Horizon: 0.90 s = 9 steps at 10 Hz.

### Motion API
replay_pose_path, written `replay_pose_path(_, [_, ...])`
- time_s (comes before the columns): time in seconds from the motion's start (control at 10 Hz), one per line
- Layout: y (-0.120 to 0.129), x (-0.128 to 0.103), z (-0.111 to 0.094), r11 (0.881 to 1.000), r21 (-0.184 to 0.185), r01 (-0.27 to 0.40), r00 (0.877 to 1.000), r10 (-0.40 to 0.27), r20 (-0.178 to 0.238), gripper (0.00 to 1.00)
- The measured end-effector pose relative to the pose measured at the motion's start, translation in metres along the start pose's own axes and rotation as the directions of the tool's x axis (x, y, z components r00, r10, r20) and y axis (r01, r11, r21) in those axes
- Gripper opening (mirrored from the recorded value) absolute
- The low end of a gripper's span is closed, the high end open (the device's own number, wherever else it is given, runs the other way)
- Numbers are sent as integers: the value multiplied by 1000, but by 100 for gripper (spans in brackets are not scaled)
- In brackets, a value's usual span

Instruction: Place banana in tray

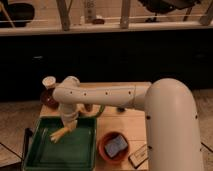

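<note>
The arm (110,96) is seen stretched across the wooden desk (127,125), with the tool (63,129) pointed downward over the back left part of the dark green tray (80,155). The small pale yellow banana (56,136) is found right at the tip of the tool, slanting down and to its left, inside the tray's outline. Whether the banana is resting on the tray floor or is held just above it cannot be told. Whether the tool is spread or pressed together cannot be told either. To the right of the tool, just beside the tray, a round orange bowl (102,145) is placed on the desk, and a blue sponge (116,145) is held inside it. Behind the tool and slightly to its left, a pale cup (49,81) is seen near the desk's far edge.
</note>
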<state>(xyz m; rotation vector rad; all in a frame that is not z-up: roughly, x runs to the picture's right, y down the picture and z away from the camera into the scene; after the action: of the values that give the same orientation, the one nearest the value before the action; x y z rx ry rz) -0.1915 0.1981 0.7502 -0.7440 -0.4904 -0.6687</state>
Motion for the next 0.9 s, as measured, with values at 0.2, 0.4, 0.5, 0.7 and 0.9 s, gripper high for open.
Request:
replay_pose_path(0.2, [1,0,0,1000,1,1,1000,-1,1,80])
replay_pose_path(0.4, [0,-1,0,1000,4,5,1000,-5,2,80])
replay_pose_path(0.5, [0,-1,0,1000,4,7,1000,-7,2,80])
replay_pose_path(0.7, [0,-1,0,1000,6,11,1000,-11,3,80])
replay_pose_path(0.9, [1,-1,-1,1000,12,16,1000,-16,4,80])
